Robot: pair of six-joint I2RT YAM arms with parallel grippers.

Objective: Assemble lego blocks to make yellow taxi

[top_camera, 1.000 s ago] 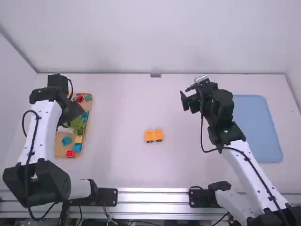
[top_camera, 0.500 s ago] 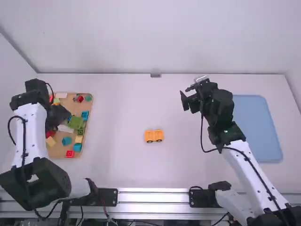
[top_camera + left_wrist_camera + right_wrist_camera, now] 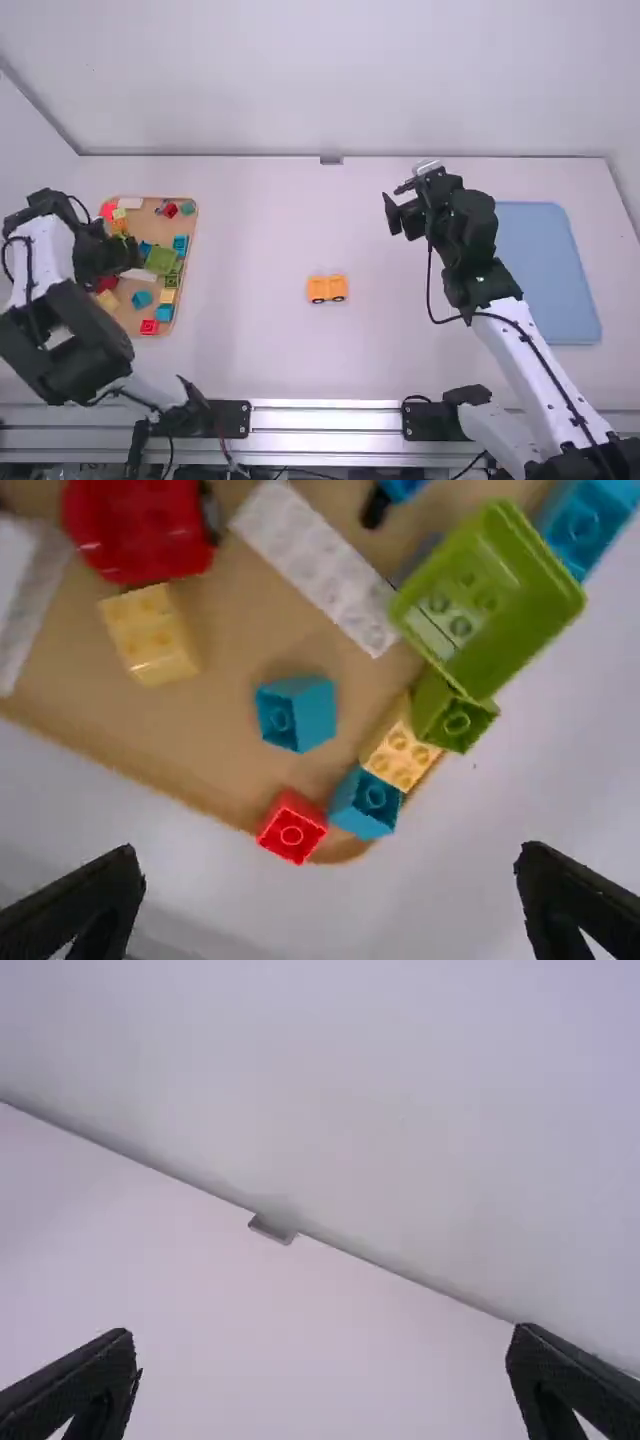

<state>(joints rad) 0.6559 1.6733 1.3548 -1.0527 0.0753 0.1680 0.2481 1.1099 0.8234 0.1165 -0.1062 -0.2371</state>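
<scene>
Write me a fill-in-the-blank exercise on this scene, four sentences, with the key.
1. The wheeled orange piece stands on the table between the block tray and the ____ mat.
2. The long white brick ends beside a large ____ piece.
3. The left gripper is open and holds ____.
4. The fingers of the right gripper are spread ____, not closed together.

Missing words: blue; green; nothing; apart.

No readable lettering or numbers — none, at least, that seems legible.
</scene>
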